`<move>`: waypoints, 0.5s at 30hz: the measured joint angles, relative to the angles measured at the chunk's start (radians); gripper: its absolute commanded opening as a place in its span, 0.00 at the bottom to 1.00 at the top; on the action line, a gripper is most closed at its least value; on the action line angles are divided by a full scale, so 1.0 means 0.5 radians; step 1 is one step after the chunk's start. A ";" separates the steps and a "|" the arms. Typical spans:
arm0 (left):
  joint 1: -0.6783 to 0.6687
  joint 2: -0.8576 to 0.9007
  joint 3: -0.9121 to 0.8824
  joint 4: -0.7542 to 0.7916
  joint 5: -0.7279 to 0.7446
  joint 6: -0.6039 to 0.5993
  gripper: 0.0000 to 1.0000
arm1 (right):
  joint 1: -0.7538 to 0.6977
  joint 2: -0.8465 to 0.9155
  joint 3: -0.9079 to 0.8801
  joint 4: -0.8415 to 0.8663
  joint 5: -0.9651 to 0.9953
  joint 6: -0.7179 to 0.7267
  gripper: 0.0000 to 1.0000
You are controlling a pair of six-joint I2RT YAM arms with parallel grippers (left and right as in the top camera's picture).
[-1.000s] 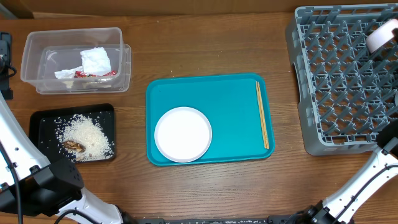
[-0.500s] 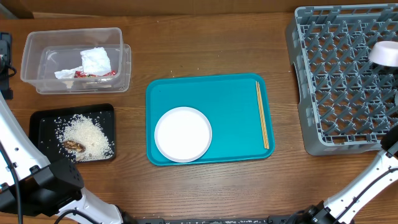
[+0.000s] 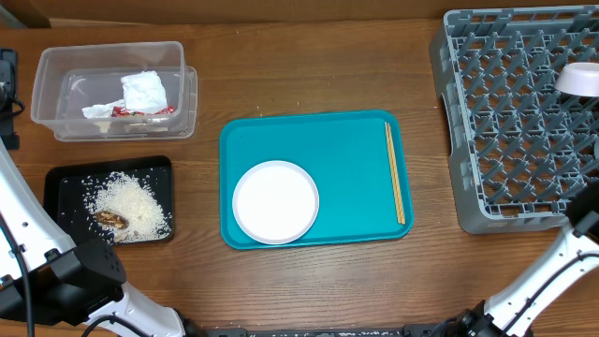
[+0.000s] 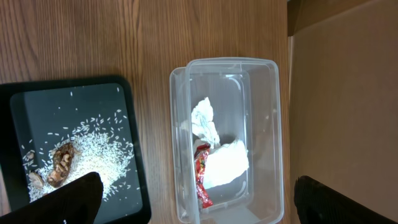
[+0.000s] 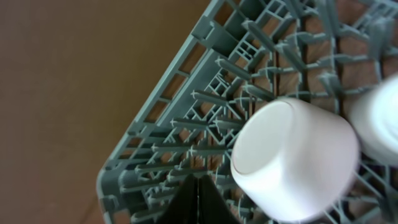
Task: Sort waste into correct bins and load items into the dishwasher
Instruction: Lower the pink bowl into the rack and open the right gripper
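Spanning wood-grain table (image 3: 309,84), teal tray (image 3: 346,159) centred, grey rack (image 3: 505,122) right

even bright light, soft shadows, right wrist view blurred (close-up)

Robot lab bench: bare wooden table (image 3: 309,75), white robot arm (image 3: 23,225) at 8 o'clock, dish rack (image 3: 515,122) at 3 o'clock.

Wood-grain table (image 3: 309,75) — clear glossy plastic tub (image 3: 56,65), matt plastic rack (image 3: 487,140)
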 measured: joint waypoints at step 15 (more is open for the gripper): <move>0.000 0.000 0.000 0.000 0.000 0.000 1.00 | 0.380 0.182 -0.002 -0.063 1.109 0.057 0.04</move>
